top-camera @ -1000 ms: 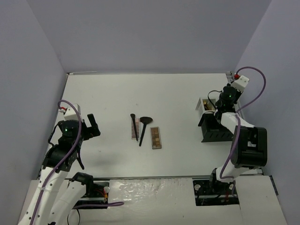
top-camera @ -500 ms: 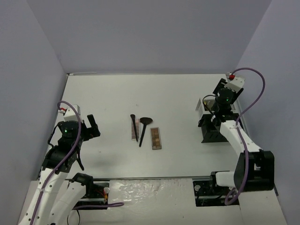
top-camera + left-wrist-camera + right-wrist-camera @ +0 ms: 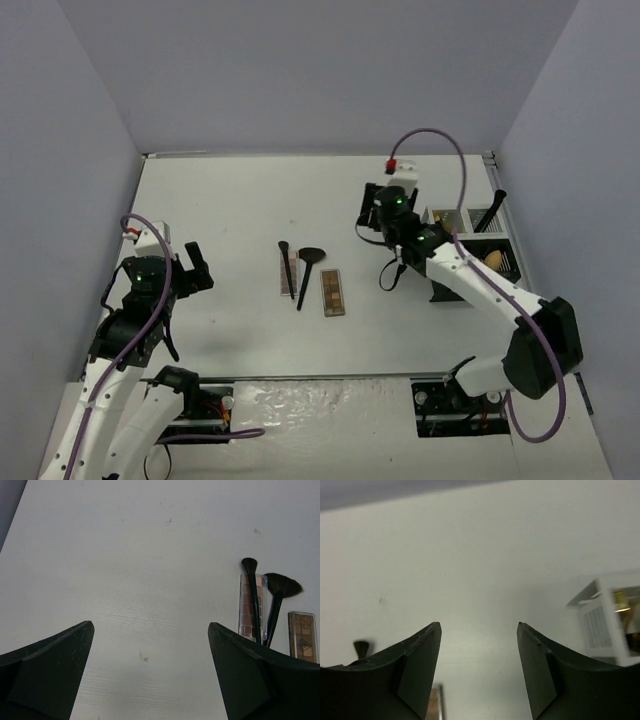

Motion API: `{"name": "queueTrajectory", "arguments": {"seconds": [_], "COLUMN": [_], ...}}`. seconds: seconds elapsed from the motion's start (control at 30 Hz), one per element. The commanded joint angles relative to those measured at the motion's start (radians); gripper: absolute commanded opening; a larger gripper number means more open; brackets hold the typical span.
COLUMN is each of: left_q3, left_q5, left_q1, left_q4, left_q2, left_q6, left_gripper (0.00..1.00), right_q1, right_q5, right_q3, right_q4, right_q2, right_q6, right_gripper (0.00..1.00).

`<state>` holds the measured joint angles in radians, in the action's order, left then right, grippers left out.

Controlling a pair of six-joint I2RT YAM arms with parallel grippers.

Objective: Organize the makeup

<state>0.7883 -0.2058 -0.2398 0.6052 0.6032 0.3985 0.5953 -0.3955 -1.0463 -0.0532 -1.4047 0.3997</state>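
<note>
**Top external view.** The loose makeup lies near the centre of the tabletop (image 3: 230,190). A slim brush (image 3: 288,272) rests on the pink palette (image 3: 292,260), the fan brush (image 3: 307,272) lies just beside them, and the brown palette (image 3: 332,293) sits at their 4 o'clock. The organizer rack (image 3: 455,285) stands at 3 o'clock and holds a tan sponge (image 3: 493,260) and a black brush (image 3: 496,210). The right pincer (image 3: 368,215) hangs between the rack and the loose items, facing 9 o'clock, probably to fetch the next item. The left pincer (image 3: 196,266) hovers at 9 o'clock, well apart from the group.

**Left wrist view.** The jaws stand wide and empty. Both palettes and brushes appear at 2 o'clock.

**Right wrist view.** The jaws are parted and hold nothing. The rack shows at 3 o'clock and a brush tip at 8 o'clock.
</note>
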Motion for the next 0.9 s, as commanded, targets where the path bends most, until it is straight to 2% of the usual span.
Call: {"name": "queueTrajectory", "arguments": {"seconds": [0.0,0.1,0.2,0.3,0.53,0.87], "left_q3": [0.024,0.025,0.025,0.025,0.025,0.025], "left_q5": [0.001,0.002,-0.001,0.001,0.005,0.005], "left_q1": [0.010,0.010,0.011,0.011,0.011,0.011], "left_q4": [-0.036,-0.035,-0.033,-0.034,-0.036,-0.035], "left_q2": [0.013,0.016,0.018,0.018,0.018,0.015], "left_q6": [0.012,0.011,0.011,0.011,0.011,0.012], "left_gripper": [0.97,0.97,0.97,0.97,0.97,0.97], "right_q1": [0.131,0.201,0.241,0.270,0.314,0.330], "right_q5": [-0.011,-0.007,-0.007,-0.015,-0.037,-0.061], "right_q3": [-0.043,-0.077,-0.126,-0.153,-0.188,-0.198], "right_q4": [0.079,0.064,0.062,0.028,0.004,-0.001], "right_q2": [-0.165,-0.260,-0.318,-0.375,-0.452,-0.541], "right_q6": [0.189,0.213,0.239,0.267,0.310,0.371], "right_gripper": [0.58,0.55,0.47,0.45,0.42,0.33]}}
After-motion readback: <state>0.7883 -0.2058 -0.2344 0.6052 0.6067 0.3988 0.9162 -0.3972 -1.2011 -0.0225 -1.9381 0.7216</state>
